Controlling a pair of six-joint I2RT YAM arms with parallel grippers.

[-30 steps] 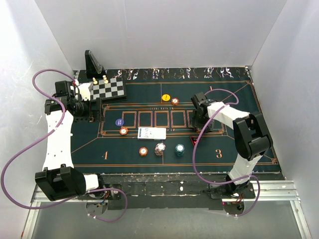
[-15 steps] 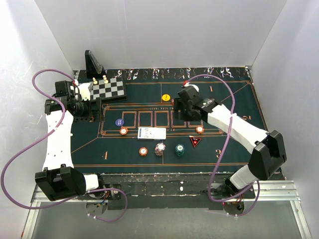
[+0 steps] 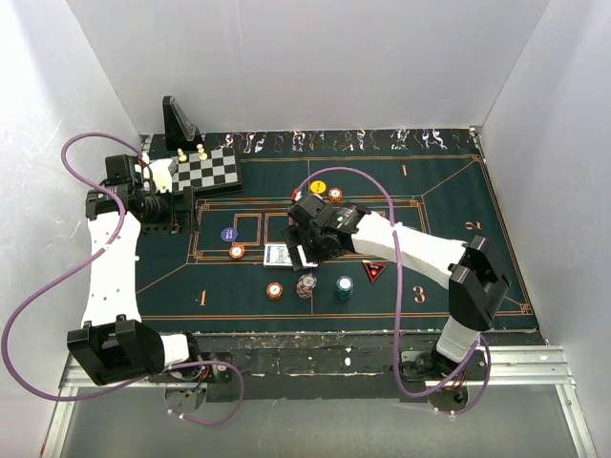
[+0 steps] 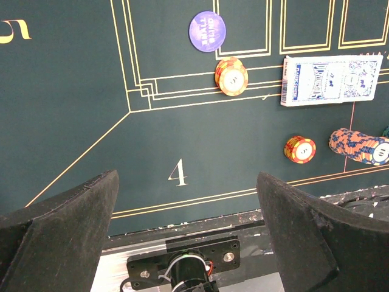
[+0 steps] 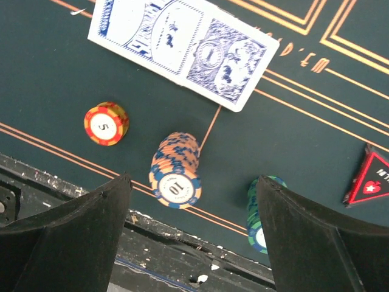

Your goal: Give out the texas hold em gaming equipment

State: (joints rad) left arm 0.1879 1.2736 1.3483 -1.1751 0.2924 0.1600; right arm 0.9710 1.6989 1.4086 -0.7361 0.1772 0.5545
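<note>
Along the near edge of the green felt mat sit a red-and-yellow 5 chip, an orange-blue 10 stack and a teal stack. The right gripper hovers above them, spread wide (nothing held). Beyond lies the blue-backed pack of cards. Farther left, the left gripper hangs spread and empty.

Bare felt around the numeral 4 at the near left of the desk, and again on the right side by the 2. Crowded near middle: card deck, single orange chip, orange-and-blue chip stack, teal stack and red triangle marker, close together with narrow gaps. Overhung there by the right end effector, fingers spread wide above deck and stacks. Far left corner taken by chessboard and black stand.
</note>
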